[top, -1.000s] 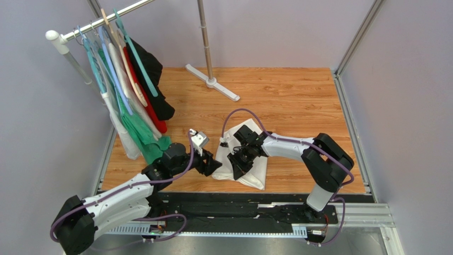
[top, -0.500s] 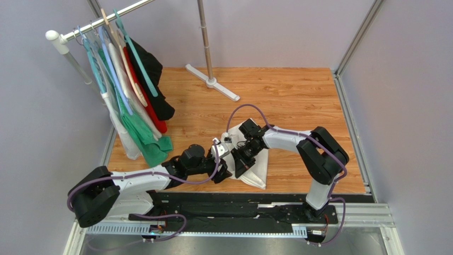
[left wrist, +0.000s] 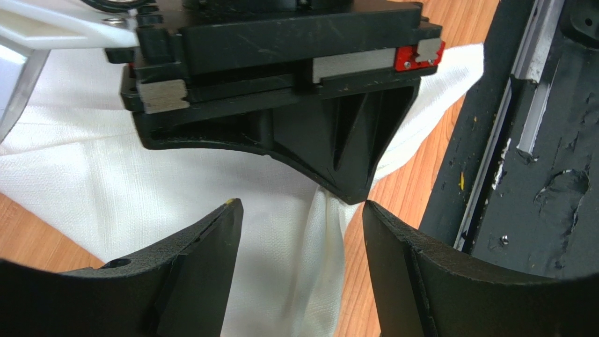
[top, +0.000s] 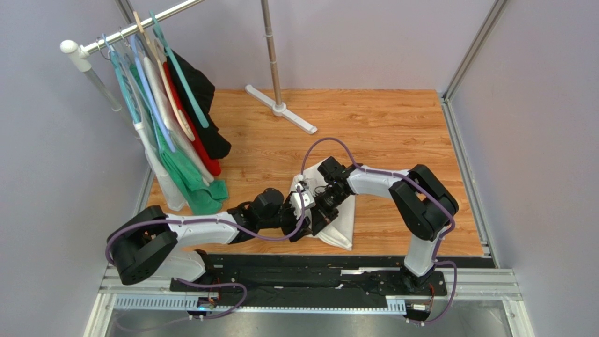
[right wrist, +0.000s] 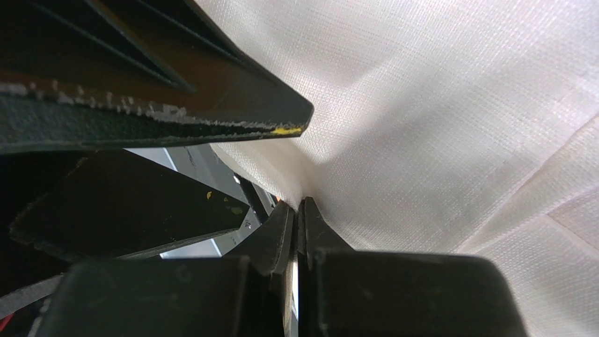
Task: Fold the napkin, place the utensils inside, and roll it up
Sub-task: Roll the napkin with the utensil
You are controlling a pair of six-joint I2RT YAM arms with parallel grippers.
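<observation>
the white napkin [top: 342, 226] lies on the wood table [top: 394, 126] near the front edge. the right gripper [right wrist: 298, 209] is pinched tight on a fold of it. the left gripper [left wrist: 301, 210] has its 2 jaws wide apart, 1 on each side of that raised fold.

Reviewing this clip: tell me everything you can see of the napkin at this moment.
The napkin is plain white woven cloth, soft and lightly creased. It lies in overlapping layers on the wooden table, near the table's front edge. It is not flat: the right tool is shut on a fold and draws it up into a small peak. The left tool is open, with one finger on each side of that peak and no grip on the cloth.
</observation>
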